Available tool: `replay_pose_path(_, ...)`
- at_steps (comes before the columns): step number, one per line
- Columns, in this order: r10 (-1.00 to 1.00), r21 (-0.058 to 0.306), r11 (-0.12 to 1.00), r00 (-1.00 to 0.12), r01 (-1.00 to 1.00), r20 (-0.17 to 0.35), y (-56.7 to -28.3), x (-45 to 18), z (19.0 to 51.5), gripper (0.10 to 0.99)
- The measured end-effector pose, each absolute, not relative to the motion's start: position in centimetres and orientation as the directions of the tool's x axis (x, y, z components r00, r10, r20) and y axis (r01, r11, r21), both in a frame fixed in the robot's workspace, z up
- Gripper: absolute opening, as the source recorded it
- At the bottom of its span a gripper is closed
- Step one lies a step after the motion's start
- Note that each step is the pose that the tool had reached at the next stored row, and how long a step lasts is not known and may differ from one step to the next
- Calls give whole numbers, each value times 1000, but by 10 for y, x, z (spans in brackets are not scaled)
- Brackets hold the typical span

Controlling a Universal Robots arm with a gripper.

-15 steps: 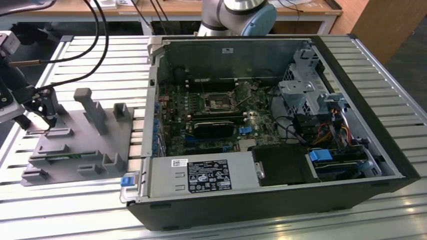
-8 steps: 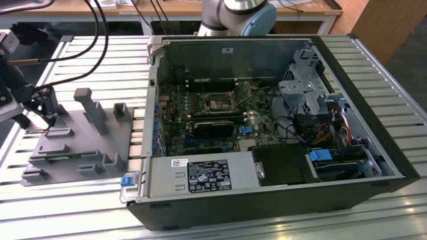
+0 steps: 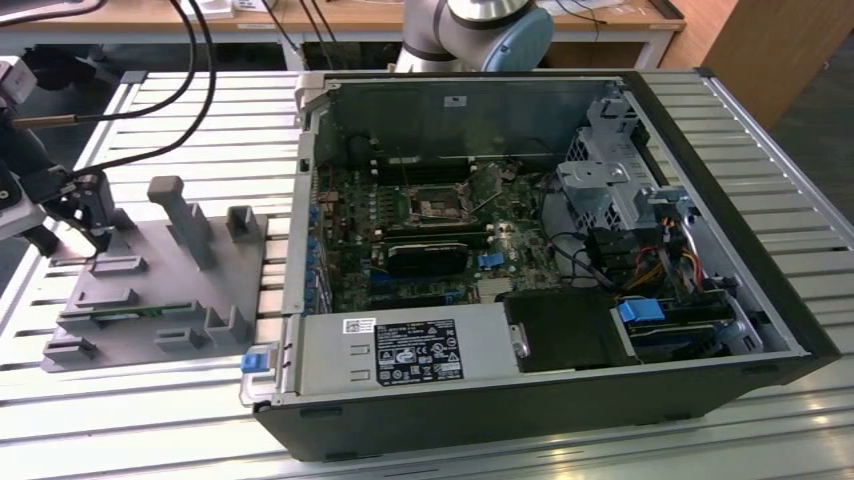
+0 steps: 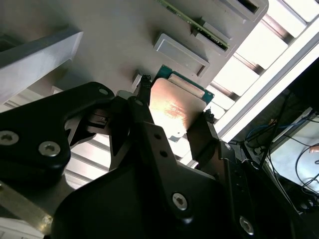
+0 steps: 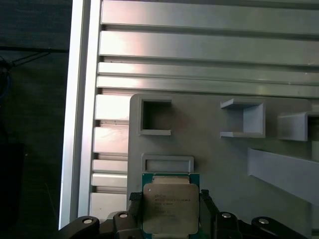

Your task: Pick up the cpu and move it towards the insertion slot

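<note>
Chip [image 5: 171, 211] sits between the two black fingers [image 5: 135, 200] of the claw [image 5: 170, 197]. The fingers are set wide against its opposite edges, and the claw looks closed on it in both wrist views. The chip lies flat, metal lid up, over the grey holder plate [image 3: 174, 300] at the exterior view's left, just beside a small framed recess [image 5: 167, 163]. It is clear of the plate. The socket [image 3: 438, 205] is well apart from it, on the board [image 3: 350, 270] inside the open computer case [image 3: 561, 420], toward the exterior view's right.

By my judgement the chip is light and stiff, so weight is no worry. Its smooth metal lid and thin green rim give little to bite on, though, and a grip on the edges alone could let it slip or tip. The underside likely carries fine contacts. It is best held as it is here, by two opposite sides, level, with a modest squeeze and nothing touching its faces.
</note>
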State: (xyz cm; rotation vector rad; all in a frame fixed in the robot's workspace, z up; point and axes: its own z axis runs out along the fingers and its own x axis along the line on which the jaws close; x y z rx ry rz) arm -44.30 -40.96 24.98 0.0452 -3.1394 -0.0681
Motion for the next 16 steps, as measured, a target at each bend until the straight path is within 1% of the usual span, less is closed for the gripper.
replay_pose_path(16, -29, 43, 999, -1000, -29, 1, -409, -443, 257, 541)
